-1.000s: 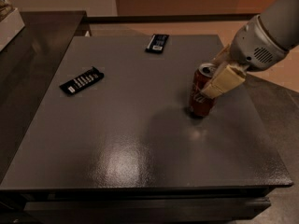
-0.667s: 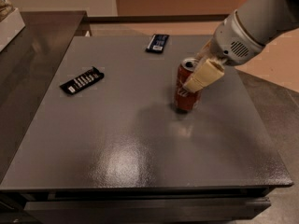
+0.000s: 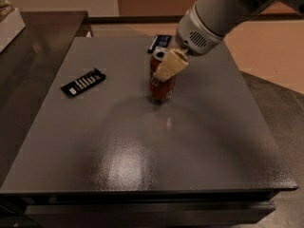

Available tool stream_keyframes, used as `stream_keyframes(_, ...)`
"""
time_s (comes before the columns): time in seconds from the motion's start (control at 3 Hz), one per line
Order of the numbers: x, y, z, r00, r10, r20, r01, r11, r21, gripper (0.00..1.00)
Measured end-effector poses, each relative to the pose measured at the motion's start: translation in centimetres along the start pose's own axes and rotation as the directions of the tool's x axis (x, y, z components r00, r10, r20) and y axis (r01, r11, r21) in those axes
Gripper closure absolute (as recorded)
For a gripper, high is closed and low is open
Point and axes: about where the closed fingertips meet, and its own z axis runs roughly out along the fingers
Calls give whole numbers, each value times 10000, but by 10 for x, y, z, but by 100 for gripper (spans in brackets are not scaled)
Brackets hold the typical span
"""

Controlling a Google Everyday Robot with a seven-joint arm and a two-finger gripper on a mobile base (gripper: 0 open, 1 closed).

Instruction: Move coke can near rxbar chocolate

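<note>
Gripper (image 3: pixel 167 68), coming from the far right corner of the desk (image 3: pixel 142 151), is clamped on the upright coke can (image 3: pixel 162 90) mid-desk. Well apart, the rxbar chocolate (image 3: pixel 83 82) lies flat near the left edge. A dark blue wrapped bar (image 3: pixel 160 42) lies at the far edge.

Dim, warm light. Overhead glare pools pale on the worktop (image 3: pixel 142 175), near centre. My pincer (image 3: pixel 167 65), clasped on the coke can (image 3: pixel 162 90) mid-worktop, catches light on its cream finger. Soft shadow spreads around the can's base. Frame edges go dark.
</note>
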Motion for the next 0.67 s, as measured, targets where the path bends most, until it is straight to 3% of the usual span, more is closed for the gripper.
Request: stream_keyframes(0.67, -48, -9, 35, 9999, -106, -64, 108, 9993, 371, 100)
